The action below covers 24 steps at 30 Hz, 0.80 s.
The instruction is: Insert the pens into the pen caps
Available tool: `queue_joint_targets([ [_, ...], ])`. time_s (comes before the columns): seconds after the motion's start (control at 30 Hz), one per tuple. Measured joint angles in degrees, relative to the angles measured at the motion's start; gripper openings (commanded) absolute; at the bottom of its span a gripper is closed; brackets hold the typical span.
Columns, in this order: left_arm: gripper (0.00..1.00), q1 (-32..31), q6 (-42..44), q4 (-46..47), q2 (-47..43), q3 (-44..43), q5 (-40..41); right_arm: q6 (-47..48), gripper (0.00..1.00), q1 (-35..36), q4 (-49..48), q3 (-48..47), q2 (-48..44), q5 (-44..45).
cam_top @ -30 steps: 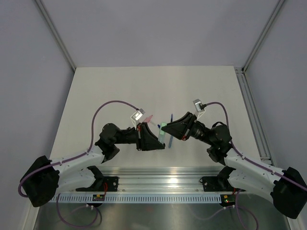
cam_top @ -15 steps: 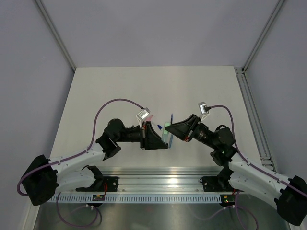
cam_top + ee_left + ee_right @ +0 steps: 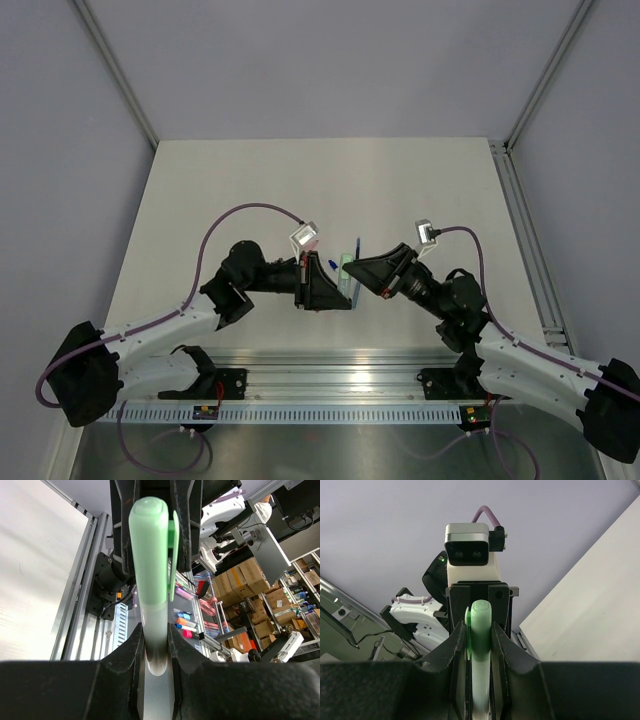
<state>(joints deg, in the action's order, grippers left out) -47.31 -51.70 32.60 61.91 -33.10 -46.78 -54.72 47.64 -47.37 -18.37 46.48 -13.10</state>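
The left pincer [image 3: 156, 636] grips a pale pen [image 3: 152, 612]. The right pincer [image 3: 480, 639] grips the mint cap [image 3: 150, 550]. The two meet in the air above the bench [image 3: 250, 180]. The cap appears seated on the pen, though not verifiably home. Beyond them, a blue pen [image 3: 356, 247] lies loose, so at least one insertion is judged outstanding.

The pale table [image 3: 250, 180] filled the middle of the frame. Near its centre lay a thin dark blue pen [image 3: 357, 246], with a second blue pen [image 3: 331, 263] just left of it, half hidden.
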Motion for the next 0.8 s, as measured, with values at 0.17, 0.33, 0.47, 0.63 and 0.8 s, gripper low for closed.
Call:
queue_joint_targets([
  [0.17,0.0,0.02,-0.48,0.42,0.11,-0.22,-0.39,0.37,0.0,1.36,1.05,-0.37,-0.98,2.45],
  [0.33,0.25,0.02,-0.9,4.31,-0.11,0.83,0.94,3.74,0.0,2.75,12.79,-6.29,-3.43,5.53],
  [0.47,0.71,0.48,1.46,7.04,-3.1,4.04,5.99,9.03,0.0,3.1,27.56,-14.91,-0.59,7.26],
  [0.63,0.87,1.07,4.48,6.1,-8.24,10.08,10.03,12.7,0.0,-8.09,37.33,-22.32,6.95,3.87],
  [0.8,0.98,0.98,8.83,-4.9,-17.49,13.77,13.84,17.88,0.0,-21.03,43.82,-29.7,16.79,3.3],
])
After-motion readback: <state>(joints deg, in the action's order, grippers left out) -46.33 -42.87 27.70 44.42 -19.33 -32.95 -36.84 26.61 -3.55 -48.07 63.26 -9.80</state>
